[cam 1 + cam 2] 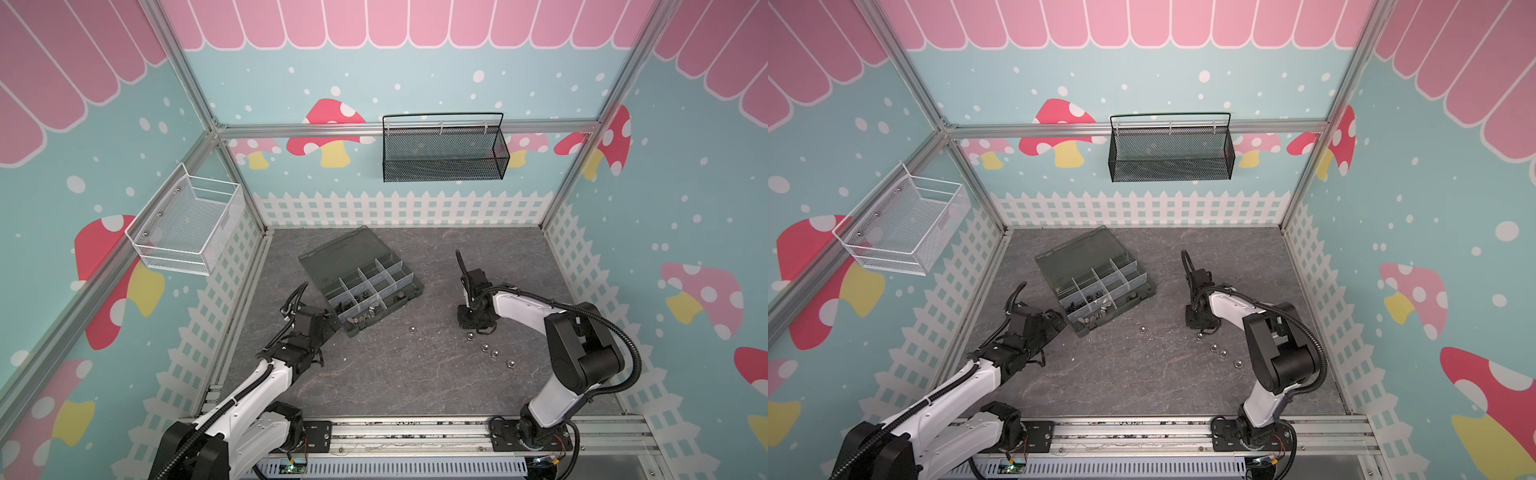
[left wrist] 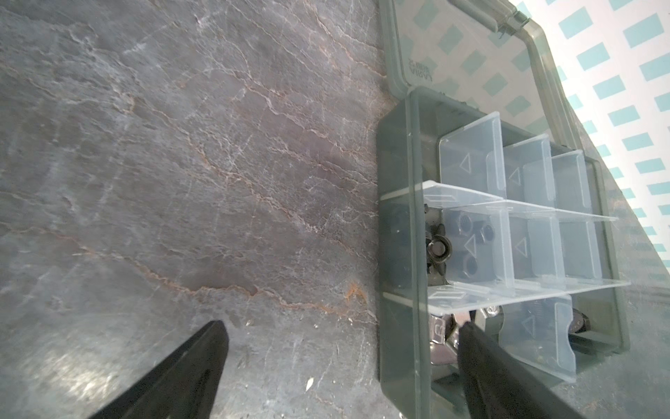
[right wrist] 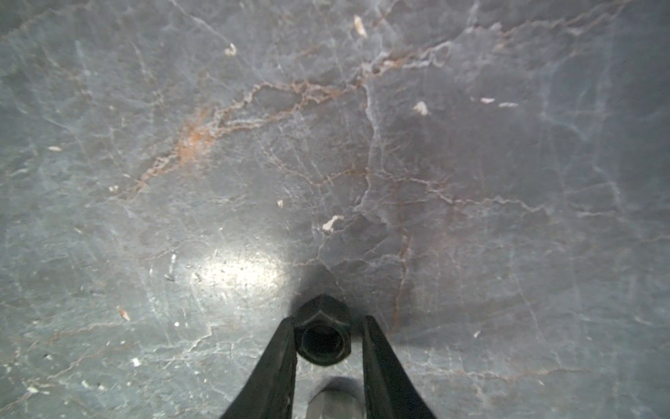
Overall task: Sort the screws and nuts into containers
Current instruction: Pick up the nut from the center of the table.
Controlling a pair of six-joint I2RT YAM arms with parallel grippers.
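While silver nuts point(image 1: 494, 353) lie nearby, right gripper point(image 3: 328, 339) straddles black nut point(image 3: 322, 339).

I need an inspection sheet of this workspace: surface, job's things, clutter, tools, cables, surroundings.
Surface: grey stone-look table, pale specks.
Job's things: open organizer, parts in its near compartments; five silver nuts loose on the table; black hex nut between the right fingers.
Clutter: nothing seen.
Tools: left tool open, at the organizer's near corner; right tool half closed round the hex nut, one finger touching, a gap at the other.
Cables: black hoses along both arms.
Surroundings: black basket, white basket on the walls.
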